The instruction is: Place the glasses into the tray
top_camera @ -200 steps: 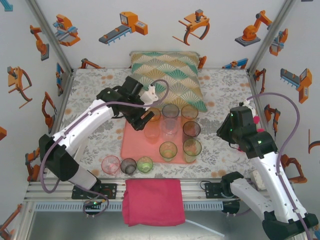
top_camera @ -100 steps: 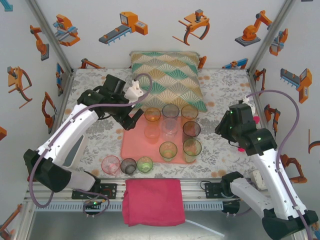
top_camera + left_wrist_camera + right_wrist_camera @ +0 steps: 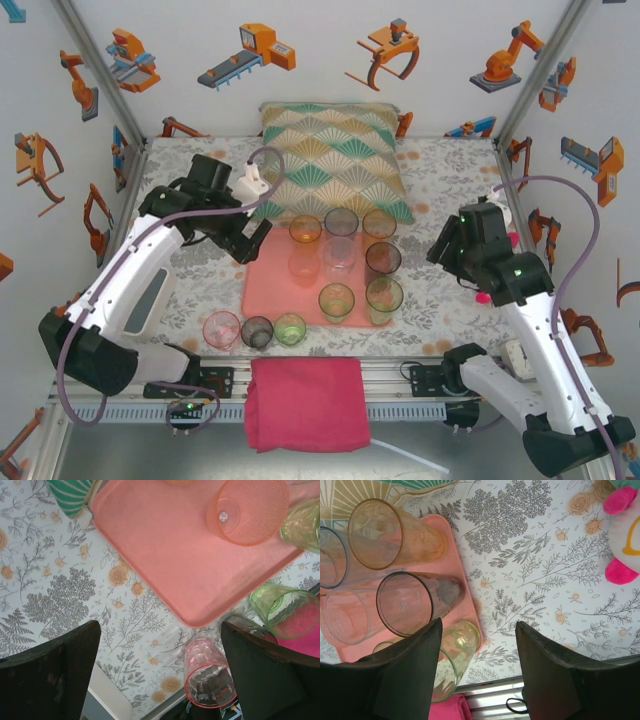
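Note:
The salmon-pink tray (image 3: pixel 268 290) lies mid-table and carries several glasses, among them an amber one (image 3: pixel 305 230), a pink one (image 3: pixel 304 262) and a green one (image 3: pixel 336 300). Three more glasses stand on the cloth before the tray: pink (image 3: pixel 221 328), smoky (image 3: pixel 257 331) and green (image 3: pixel 290 328). My left gripper (image 3: pixel 250 240) hovers left of the tray, open and empty. Its wrist view looks down on the tray corner (image 3: pixel 165 555) and the loose pink glass (image 3: pixel 207 672). My right gripper (image 3: pixel 443 250) is open and empty right of the tray, near a green glass (image 3: pixel 455 650).
A fan-patterned cushion (image 3: pixel 340 155) lies behind the tray. A magenta folded cloth (image 3: pixel 305 400) hangs over the near rail. A white and pink plush toy (image 3: pixel 622 530) sits at the right wall. The flowered tablecloth (image 3: pixel 190 200) has a white-rimmed grey object on the left.
The left gripper opened wide and drew back to the left. The right gripper's jaws spread wider, with the arm nearly still.

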